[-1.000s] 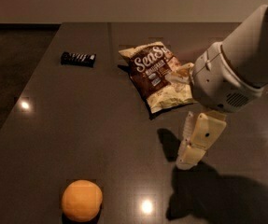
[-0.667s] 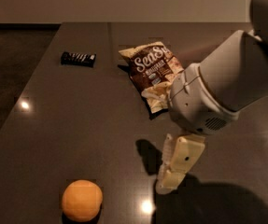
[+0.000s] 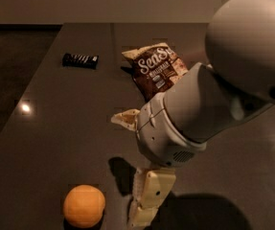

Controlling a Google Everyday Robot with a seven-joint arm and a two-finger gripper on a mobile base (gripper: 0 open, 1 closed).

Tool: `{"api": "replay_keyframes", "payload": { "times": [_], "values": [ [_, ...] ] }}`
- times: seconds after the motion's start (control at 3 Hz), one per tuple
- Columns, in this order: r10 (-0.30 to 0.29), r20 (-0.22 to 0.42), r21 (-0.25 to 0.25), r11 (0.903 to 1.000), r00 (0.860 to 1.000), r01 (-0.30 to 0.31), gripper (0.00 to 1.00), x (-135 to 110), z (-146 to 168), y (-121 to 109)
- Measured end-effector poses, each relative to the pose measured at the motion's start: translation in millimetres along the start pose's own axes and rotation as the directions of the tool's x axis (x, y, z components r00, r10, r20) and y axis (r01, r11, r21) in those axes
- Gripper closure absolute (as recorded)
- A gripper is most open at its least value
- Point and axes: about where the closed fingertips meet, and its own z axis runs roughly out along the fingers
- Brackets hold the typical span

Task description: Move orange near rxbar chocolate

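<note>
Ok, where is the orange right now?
The orange sits near the bottom edge of the camera view on the dark table, just picture-left of the gripper and apart from it, with the rxbar chocolate far behind.

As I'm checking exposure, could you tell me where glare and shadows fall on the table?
Camera view: dim overall; a small glare spot on the table at far left; the gripper, low right of the orange, casts dark shadows either side.

End effector (image 3: 144, 213) right of orange (image 3: 84, 205), rxbar (image 3: 80, 60) behind.
</note>
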Motion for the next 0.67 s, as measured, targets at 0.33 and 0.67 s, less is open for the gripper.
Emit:
{"api": "replay_keyframes", "payload": {
  "times": [0.33,0.67],
  "values": [
    [-0.042,0.007,-0.026,0.9988,0.999,0.042,0.0,-15.8,23.7,5.5],
    [-0.061,-0.002,-0.057,0.9965,0.998,0.061,0.0,-21.7,48.4,6.4]
  ]
}}
